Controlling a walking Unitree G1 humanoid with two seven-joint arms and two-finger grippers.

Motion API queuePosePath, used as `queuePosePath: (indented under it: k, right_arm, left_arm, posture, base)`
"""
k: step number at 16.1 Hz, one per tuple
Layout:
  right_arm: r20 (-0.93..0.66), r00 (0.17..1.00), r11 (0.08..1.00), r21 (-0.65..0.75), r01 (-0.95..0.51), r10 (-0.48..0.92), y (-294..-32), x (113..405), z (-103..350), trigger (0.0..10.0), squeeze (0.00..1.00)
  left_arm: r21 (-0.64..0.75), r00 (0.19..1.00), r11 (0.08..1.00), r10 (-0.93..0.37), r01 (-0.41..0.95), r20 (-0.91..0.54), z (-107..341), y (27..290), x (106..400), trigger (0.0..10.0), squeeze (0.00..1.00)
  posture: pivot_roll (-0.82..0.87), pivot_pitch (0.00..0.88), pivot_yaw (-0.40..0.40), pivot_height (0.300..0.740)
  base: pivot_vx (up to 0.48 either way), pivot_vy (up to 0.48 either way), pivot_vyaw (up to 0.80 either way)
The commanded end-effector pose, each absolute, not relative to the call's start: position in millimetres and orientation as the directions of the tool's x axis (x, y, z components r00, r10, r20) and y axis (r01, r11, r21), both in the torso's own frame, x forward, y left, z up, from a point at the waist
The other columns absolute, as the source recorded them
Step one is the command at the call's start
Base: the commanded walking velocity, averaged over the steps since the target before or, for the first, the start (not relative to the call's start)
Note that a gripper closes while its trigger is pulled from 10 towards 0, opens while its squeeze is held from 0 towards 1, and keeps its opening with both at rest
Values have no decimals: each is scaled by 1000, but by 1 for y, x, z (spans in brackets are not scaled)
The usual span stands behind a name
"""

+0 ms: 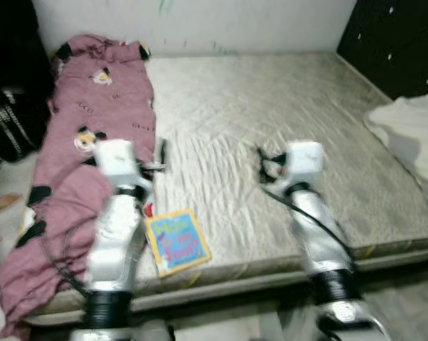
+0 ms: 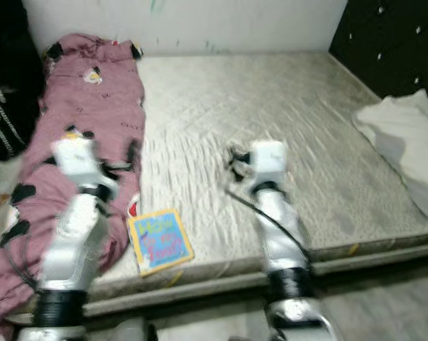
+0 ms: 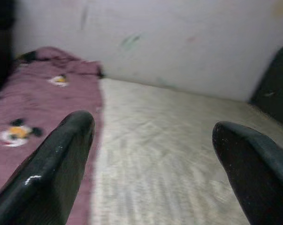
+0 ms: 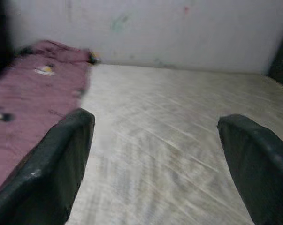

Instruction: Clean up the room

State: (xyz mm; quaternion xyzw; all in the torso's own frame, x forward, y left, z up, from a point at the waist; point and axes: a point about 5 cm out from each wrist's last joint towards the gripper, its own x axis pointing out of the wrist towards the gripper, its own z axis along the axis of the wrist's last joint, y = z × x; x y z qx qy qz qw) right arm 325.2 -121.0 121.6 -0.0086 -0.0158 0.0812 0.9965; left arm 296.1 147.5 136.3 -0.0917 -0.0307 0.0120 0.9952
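Head views were pretty smeared, so the print on the one book (image 1: 177, 242) was unreadable for me (colourful cover, that's all I got). It lay flat near the mattress (image 1: 270, 142) front edge, long axis running roughly from that edge toward the wall, tilted a bit, tucked just beside the single maroon blanket (image 1: 100, 106) along my left side. One white cloth (image 1: 412, 131) sat at the right, partly cut off. I had both arms raised over the bed: left gripper (image 3: 150, 154) and right gripper (image 4: 153, 154) both spread wide, nothing between the fingers.
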Motion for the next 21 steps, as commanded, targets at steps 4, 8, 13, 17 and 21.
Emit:
queuePosePath:
  k: [4,8,13,17,21]
  right_arm:
    - [14,993,993,-29,-118,119,-135,326,116,10000,0]
    - [12,993,992,-35,-120,121,-135,326,115,10000,0]
    - [9,993,993,-36,-115,115,-136,327,115,10000,0]
    - [3,993,992,-39,-118,118,-135,326,113,10000,0]
    - [6,993,992,-36,-118,118,-135,325,112,10000,0]
  left_arm:
    - [-204,999,979,-2,13,54,137,137,299,10000,0]
    - [-210,999,978,-3,13,47,137,137,299,10000,0]
    - [-199,999,980,-2,10,40,136,137,300,10000,0]
    - [-185,999,983,11,-5,34,133,139,299,10000,0]
    - [-135,999,991,2,3,35,120,151,294,10000,0]
  posture:
    - [33,0,-22,740]
    - [33,0,-22,740]
    - [32,0,-22,740]
    - [34,0,-23,740]
    - [34,0,-22,740]
  base:
    - [0,83,0]
    - [0,480,0]
    - [0,480,0]
    - [0,420,0]
    - [0,0,0]
